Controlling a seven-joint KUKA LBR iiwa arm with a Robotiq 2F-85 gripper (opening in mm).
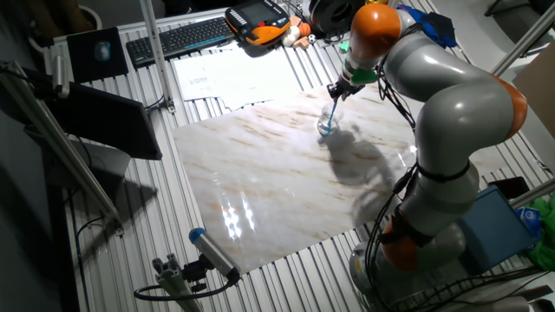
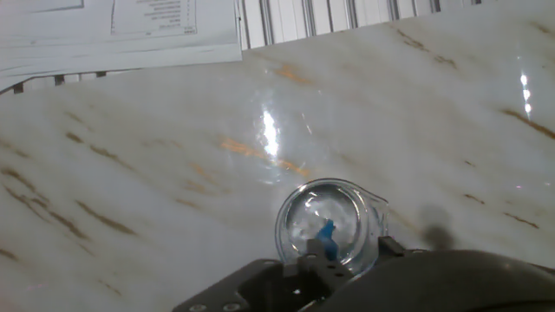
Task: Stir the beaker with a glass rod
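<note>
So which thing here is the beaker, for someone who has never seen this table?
Find the marble-patterned board covering the table's middle. Near its far edge, under the gripper, stands the beaker: a small clear glass cup, with a blue rod dipping into it.

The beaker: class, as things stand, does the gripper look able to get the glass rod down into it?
Probably yes. The gripper hangs right above the beaker, its mouth is uncovered, and the glass rod already shows inside the rim. Nothing stands between them on the marble board.
</note>
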